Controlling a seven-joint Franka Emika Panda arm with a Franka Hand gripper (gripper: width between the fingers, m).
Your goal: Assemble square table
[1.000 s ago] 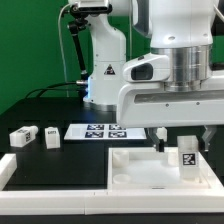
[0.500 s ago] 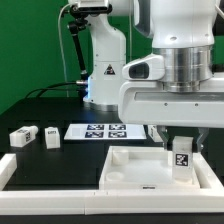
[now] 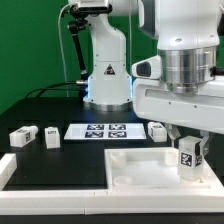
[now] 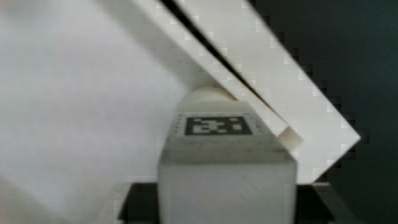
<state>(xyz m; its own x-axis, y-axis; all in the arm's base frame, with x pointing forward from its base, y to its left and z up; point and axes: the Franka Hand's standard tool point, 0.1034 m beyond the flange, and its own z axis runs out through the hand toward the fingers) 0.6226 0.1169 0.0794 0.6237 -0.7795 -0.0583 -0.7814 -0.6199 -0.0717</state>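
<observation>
leg-fitting step, we judge: lower right of frame, our gripper (image 3: 188, 148), fingers pinched on a leg block (image 3: 187, 158), hangs over the square top (image 3: 132, 162); next move is letting go after the screwing turn.

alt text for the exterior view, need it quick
The tool holds a tagged white leg block upright over the white square top. Three more leg blocks and the marker board lie on the dark table behind it.
</observation>
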